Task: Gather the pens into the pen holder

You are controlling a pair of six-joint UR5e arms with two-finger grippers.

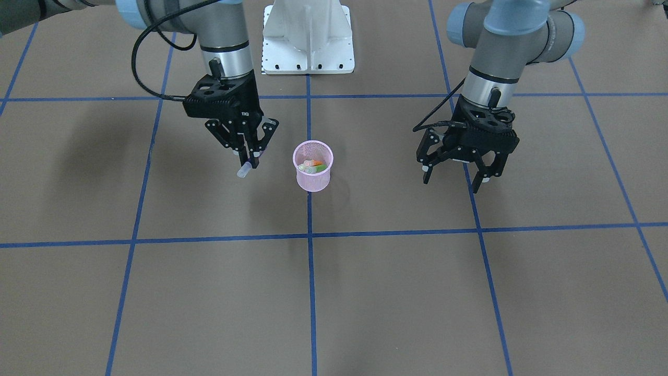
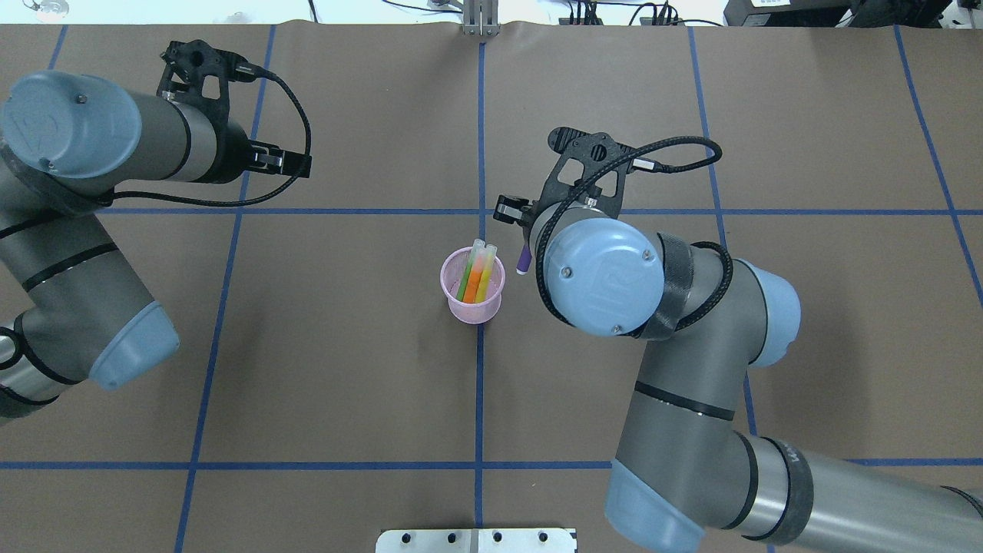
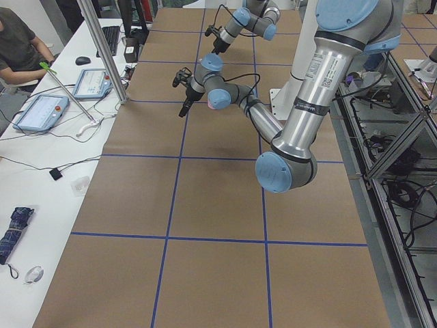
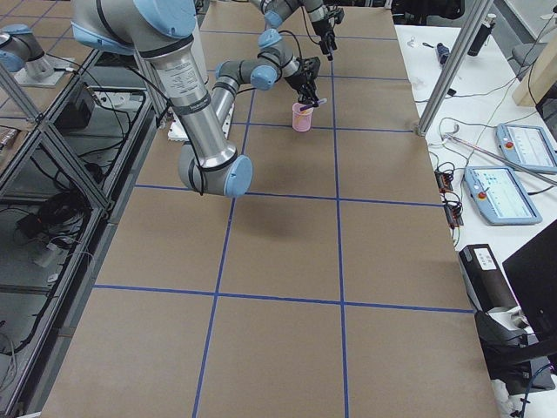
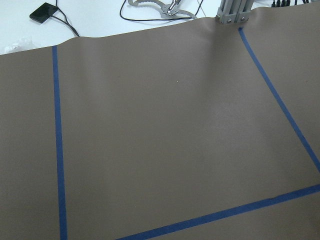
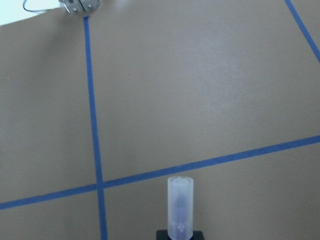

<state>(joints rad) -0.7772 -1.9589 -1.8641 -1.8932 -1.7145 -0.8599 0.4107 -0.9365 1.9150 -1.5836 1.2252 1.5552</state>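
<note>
**Beside the pen holder [image 1: 312, 180], one pen short**

On the robot's right of the pink mesh holder, right gripper [image 1: 249, 156] pressed together on the purple pen [image 1: 243, 171], pinching it partway along the shaft. Carries it tilted, pale cap end low and pointing away from the holder, purple end toward the rim. Hangs near the holder, not over it, and apparently clear of the table [image 1: 391, 292]. Probably gripped this way to leave one end free for the opening, and likely needs tipping more upright before release.

Inside the holder, orange pen [image 2: 474, 276] and green pen [image 2: 465, 281], leaning on the wall with pale caps up at the rim, so limited room for a third.

Well apart on the other side, left gripper [image 1: 454, 177], fingers spread, pinching nothing, seemingly parked out of the way.
</note>
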